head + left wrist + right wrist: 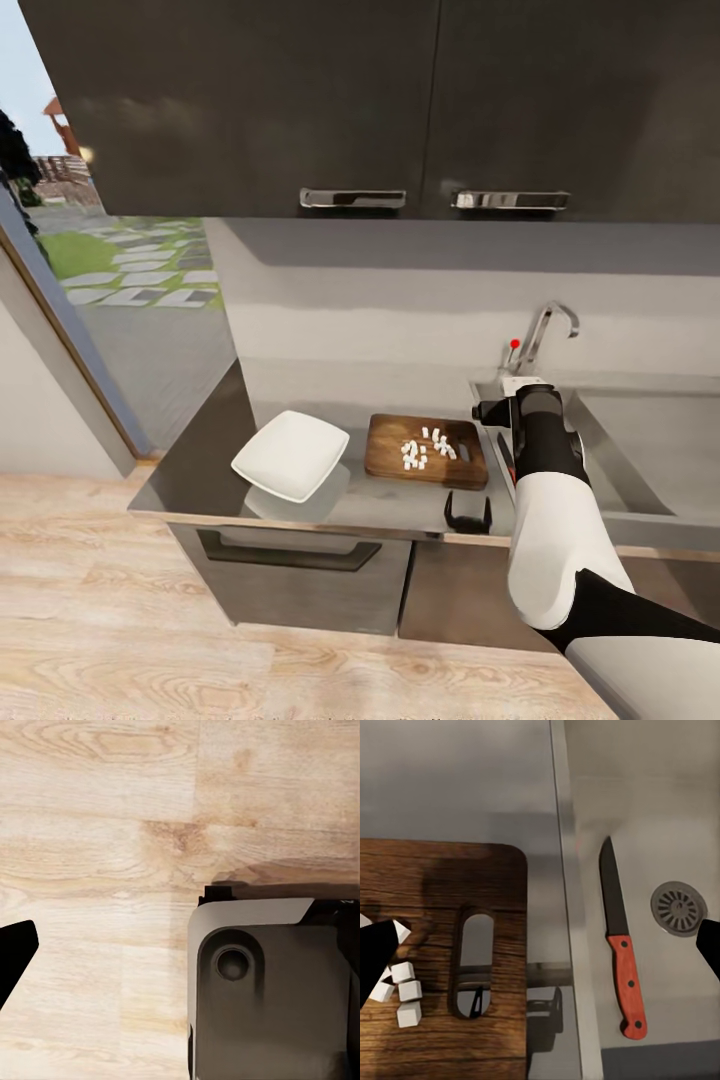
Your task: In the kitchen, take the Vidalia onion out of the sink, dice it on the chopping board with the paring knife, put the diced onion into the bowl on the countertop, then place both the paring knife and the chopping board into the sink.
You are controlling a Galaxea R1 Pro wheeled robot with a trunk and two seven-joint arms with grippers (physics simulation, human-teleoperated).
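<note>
**Steel basin already holds the knife; diced onion waits on the board**

Red-handled, dark-bladed paring knife (620,945) lies flat on the floor of the stainless-steel sink (660,802), beside the round drain (679,907) and apart from the right gripper (540,945), whose two dark fingertips stand wide apart with nothing between them. That placement suggests the knife step is done early. White diced onion cubes (427,448) sit on the brown wooden chopping board (390,455), not yet in the white square bowl (291,454) just beside it on the grey countertop (200,470).

Board's slotted end (474,964) lies near the sink's rim, so a short slide would carry it in. Bowl overhangs nothing but sits near the counter's front edge. Whether the left gripper (11,960) is spread or closed I cannot tell; it hangs over the wooden floor (97,817).
</note>
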